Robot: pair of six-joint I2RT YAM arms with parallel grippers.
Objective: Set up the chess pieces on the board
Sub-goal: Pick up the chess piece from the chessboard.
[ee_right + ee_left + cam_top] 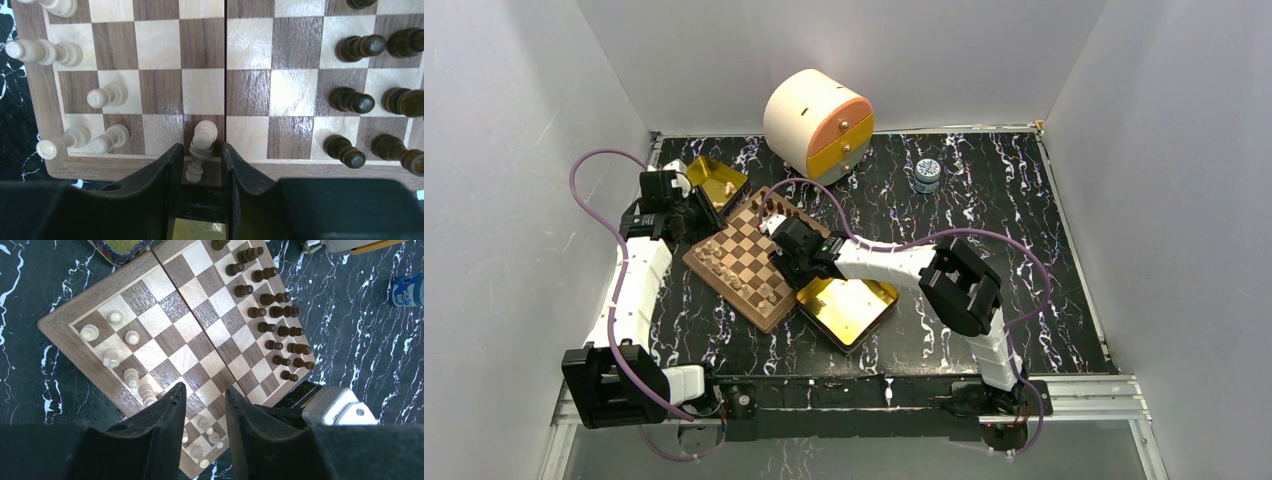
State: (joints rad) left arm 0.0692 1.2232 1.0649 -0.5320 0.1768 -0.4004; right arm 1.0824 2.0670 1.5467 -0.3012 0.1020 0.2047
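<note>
The board (759, 312) lies tilted on the black table between my two grippers. Dark brown chess pieces (280, 315) stand in two rows along one side. Light tan chess pieces (115, 340) stand unevenly along the opposite side. My right gripper (200, 146) is low over the board's rim (125, 167), open. One light piece (202, 137) stands between its fingers on a dark edge square, with a small gap on each side. My left gripper (205, 390) hangs open and empty above the board's corner, where a few light pieces (207, 427) stand.
A gold tin (849, 305) sits against the board's near right side, under my right wrist. Another gold tin (719, 180) sits behind the board, with two light pieces in it. A round cream and orange drawer box (819, 122) and a small blue jar (927, 175) stand at the back.
</note>
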